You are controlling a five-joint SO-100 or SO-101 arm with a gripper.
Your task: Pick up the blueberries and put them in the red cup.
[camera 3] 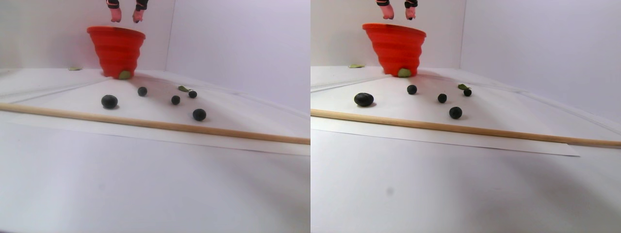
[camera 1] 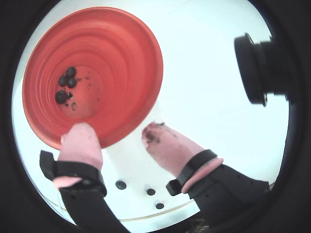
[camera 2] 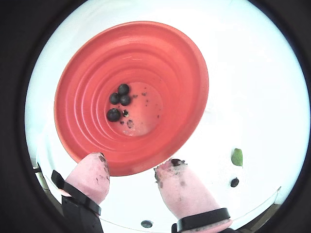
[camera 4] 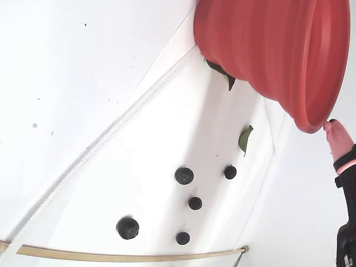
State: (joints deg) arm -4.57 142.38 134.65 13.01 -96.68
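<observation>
open gripper (camera 2: 131, 167) above red cup (camera 2: 165, 58) rim, blueberries (camera 2: 119, 99) inside

Bare test booth: plain white walls (camera 3: 233, 43), white floor sheet (camera 3: 145, 184).

Red cup (camera 4: 267, 50) cropped at top

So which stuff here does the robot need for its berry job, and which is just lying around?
Needed for the job:
- blueberries on the table
- blueberries already in the cup
- red cup
- the hand, open above the cup

Just lying around:
- green leaves
- wooden stick
</observation>
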